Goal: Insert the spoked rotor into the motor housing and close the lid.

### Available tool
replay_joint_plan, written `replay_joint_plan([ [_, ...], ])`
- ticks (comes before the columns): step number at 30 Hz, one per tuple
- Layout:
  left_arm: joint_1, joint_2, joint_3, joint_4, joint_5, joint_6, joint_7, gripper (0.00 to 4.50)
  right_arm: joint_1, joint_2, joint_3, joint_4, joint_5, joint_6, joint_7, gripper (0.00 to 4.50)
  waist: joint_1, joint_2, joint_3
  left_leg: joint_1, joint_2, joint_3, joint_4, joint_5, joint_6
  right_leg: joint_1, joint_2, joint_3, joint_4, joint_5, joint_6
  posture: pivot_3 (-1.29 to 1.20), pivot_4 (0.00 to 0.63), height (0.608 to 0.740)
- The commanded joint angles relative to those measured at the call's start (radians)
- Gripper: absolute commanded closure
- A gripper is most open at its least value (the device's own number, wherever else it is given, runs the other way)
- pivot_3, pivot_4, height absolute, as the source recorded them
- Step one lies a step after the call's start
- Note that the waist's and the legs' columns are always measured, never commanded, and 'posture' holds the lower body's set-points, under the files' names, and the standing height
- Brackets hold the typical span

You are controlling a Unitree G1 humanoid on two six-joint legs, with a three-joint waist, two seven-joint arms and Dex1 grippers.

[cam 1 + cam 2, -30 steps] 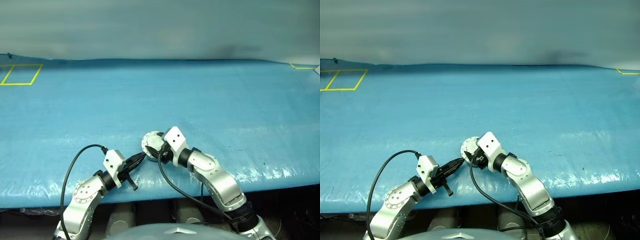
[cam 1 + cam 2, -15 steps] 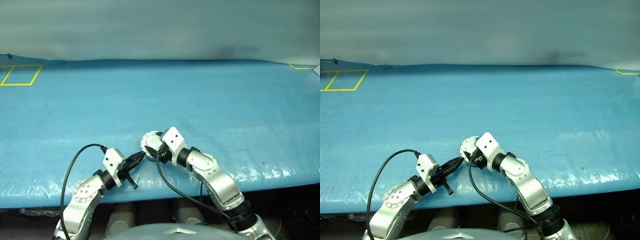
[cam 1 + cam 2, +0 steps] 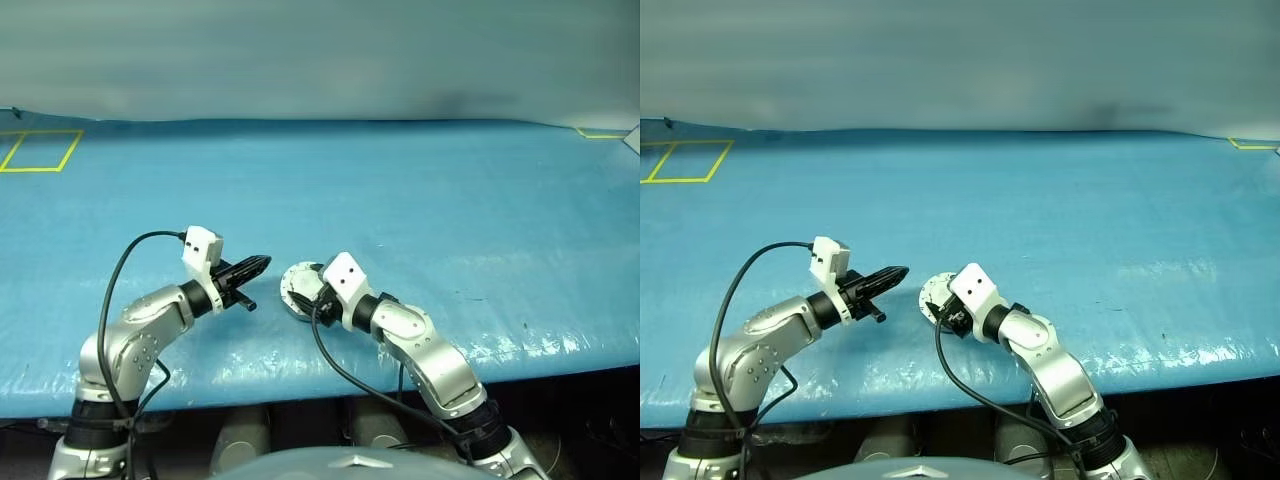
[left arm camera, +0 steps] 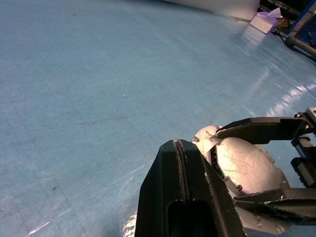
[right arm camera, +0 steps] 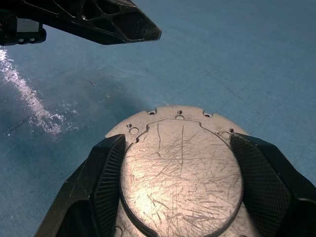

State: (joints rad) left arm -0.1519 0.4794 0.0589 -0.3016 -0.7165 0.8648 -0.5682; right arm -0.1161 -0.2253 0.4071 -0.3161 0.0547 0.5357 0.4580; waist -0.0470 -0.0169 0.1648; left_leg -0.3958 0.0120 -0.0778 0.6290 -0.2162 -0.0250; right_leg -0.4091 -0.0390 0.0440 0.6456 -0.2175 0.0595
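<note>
Right gripper (image 5: 180,163) clamps the round scratched silver metal motor housing (image 5: 181,168) at the blue table's (image 3: 420,190) near edge.
Left gripper (image 3: 262,262), fingers pressed together and empty, points level toward the housing from just beside it.

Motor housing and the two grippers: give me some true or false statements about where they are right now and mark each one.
1. The right gripper grips the round metal motor housing between its two fingers. True.
2. The left gripper is wide open. False: its fingers are pressed shut.
3. The left gripper touches the housing. False: it hangs apart from it, on the robot's left.
4. The housing's scratched flat face shows in the right wrist view. True.
5. The housing sits inside the yellow tape square. False: that square is far off, at the blue table's back left.
</note>
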Motion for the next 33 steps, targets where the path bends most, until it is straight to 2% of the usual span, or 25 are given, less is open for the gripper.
replay_joint_plan([
  [1,-0.054,0.021,-0.028,0.033,-0.038,0.077,-0.056,4.5,-0.001,0.003,0.007,0.017,-0.006,0.019,-0.005,1.45,-0.001,0.0,0.0,0.0,0.0,0.0,0.0,0.0,0.0,0.0,0.0,0.0,0.0,0.0,0.0,0.0,0.15,0.74],
  [14,-0.108,0.073,-0.144,0.096,0.056,0.138,-0.102,4.5,0.005,0.004,-0.001,0.002,-0.004,0.028,-0.012,1.45,-0.003,0.0,0.0,0.0,0.0,0.0,0.0,0.0,0.0,0.0,0.0,0.001,0.0,0.0,0.0,0.0,0.15,0.74],
  [20,-0.106,0.055,-0.111,0.117,0.063,0.132,-0.086,4.5,0.001,0.005,0.001,0.004,0.001,0.033,-0.004,1.45,-0.002,-0.001,0.0,0.0,0.0,0.0,0.0,0.0,0.0,0.0,0.0,0.001,0.0,0.0,0.0,0.0,0.15,0.74],
  [29,-0.139,0.037,-0.176,0.12,0.076,0.143,-0.118,4.5,0.003,0.0,-0.004,-0.007,0.041,0.042,0.038,1.45,0.003,-0.001,-0.001,0.0,-0.001,0.0,0.0,0.0,0.0,0.0,0.0,0.001,0.0,0.0,0.0,0.0,0.15,0.74],
  [31,-0.146,0.036,-0.186,0.127,0.085,0.14,-0.131,4.5,0.01,-0.008,-0.009,-0.013,0.044,0.04,0.041,0.73,0.008,-0.001,-0.001,0.0,-0.001,0.0,0.0,0.0,0.0,0.0,0.0,0.001,-0.001,0.0,0.0,0.0,0.15,0.74],
  [33,-0.153,0.038,-0.197,0.135,0.096,0.137,-0.142,4.5,0.024,-0.021,-0.019,-0.026,0.052,0.041,0.048,0.2,0.012,-0.002,-0.001,0.0,-0.001,0.0,0.0,0.0,0.0,0.0,-0.001,0.001,-0.001,0.0,0.0,0.0,0.15,0.74],
])
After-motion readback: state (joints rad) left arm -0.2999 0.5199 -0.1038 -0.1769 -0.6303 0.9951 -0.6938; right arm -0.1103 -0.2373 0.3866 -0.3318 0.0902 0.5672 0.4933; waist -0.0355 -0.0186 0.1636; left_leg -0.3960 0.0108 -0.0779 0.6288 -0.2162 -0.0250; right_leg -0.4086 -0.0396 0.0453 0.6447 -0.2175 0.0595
